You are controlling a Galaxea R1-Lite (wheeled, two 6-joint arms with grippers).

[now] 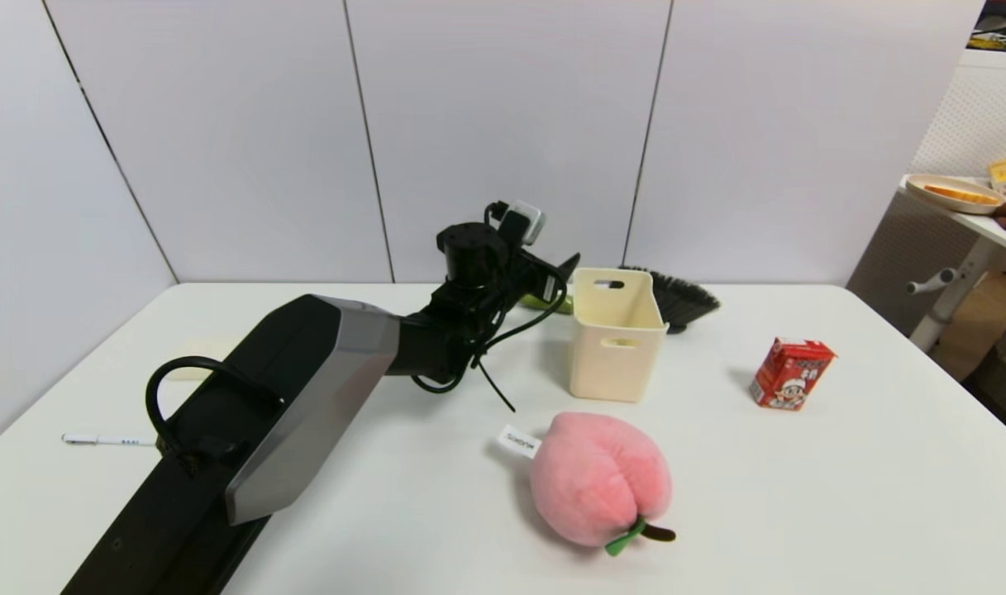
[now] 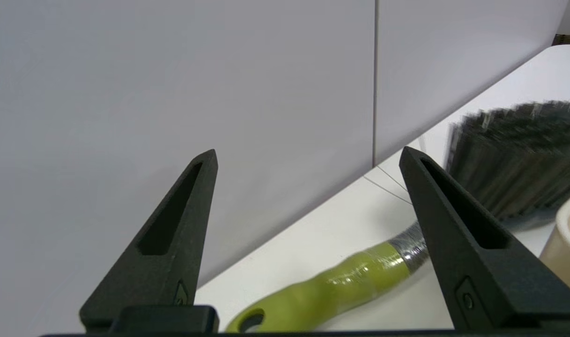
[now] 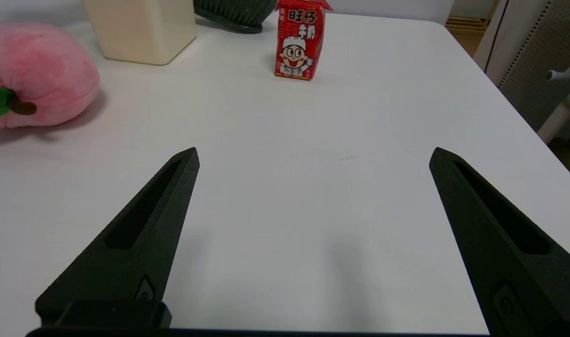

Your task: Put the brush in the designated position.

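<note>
My left gripper (image 2: 308, 157) is out over the far side of the white table (image 1: 800, 496), close to the back wall, fingers spread wide, nothing between them. The brush (image 2: 341, 285) lies flat on the table just below and ahead of my open left fingers, lime-green handle nearest me with its hang-hole end close to the wrist, grey collar passing behind one fingertip (image 2: 434, 196), dark bristles farther off. No contact with the handle that I can see. In the head view the brush bristles (image 1: 676, 299) stick out behind the cream bin (image 1: 617, 335), so the brush runs along the bin's far side; the bin's rim sits right next to my left fingers.

My right gripper (image 3: 313, 152) hangs low over bare table on the near right side, fingers also wide apart, empty. Ahead of it: red milk carton (image 3: 298, 40), upright. Off toward the left arm's side: pink plush peach (image 3: 36, 77). A thin white pen (image 1: 106, 440) lies by my left arm's base.
</note>
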